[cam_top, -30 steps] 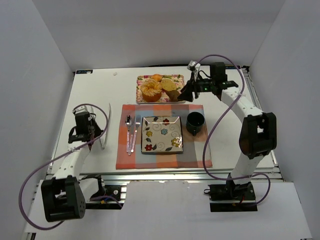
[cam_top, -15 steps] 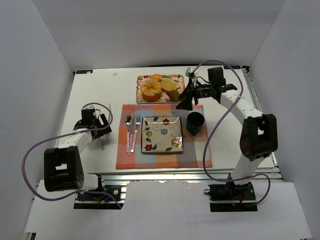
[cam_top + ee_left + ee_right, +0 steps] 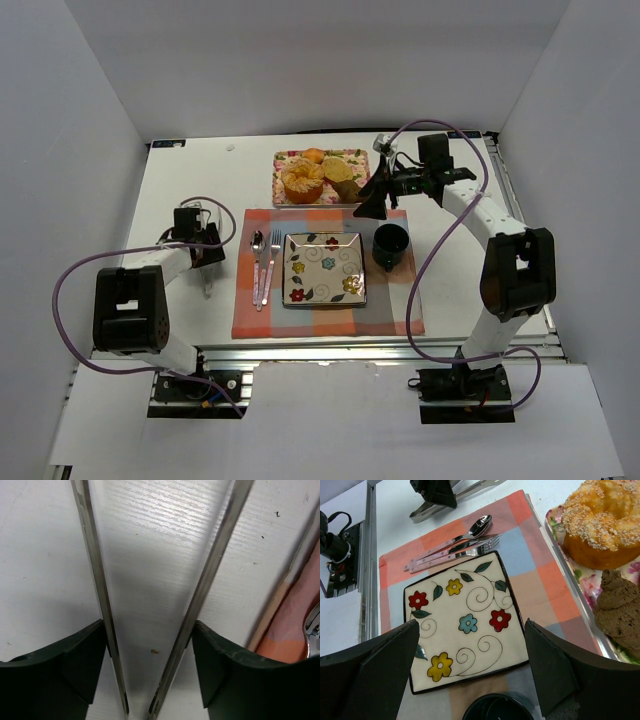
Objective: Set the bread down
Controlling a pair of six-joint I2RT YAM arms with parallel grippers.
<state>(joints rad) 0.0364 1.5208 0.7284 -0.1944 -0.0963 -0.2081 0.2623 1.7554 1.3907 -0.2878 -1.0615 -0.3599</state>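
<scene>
Meanwhile, golden-yellow oval bread (image 3: 342, 170) sits on the floral tray (image 3: 285, 157).
Right gripper (image 3: 371, 205) gapes wide beside it; left gripper (image 3: 148, 672) straddles metal tongs (image 3: 210, 575).

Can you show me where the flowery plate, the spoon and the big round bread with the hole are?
flowered plate (image 3: 462, 625): right wrist view, its middle.
spoon (image 3: 478, 527): right wrist view, its bowl.
ring-shaped loaf (image 3: 600, 535): right wrist view, its seeded crust.

The left claw (image 3: 205, 262) hangs low with jaws apart, while the outstretched right claw (image 3: 372, 200) gapes wide.
</scene>
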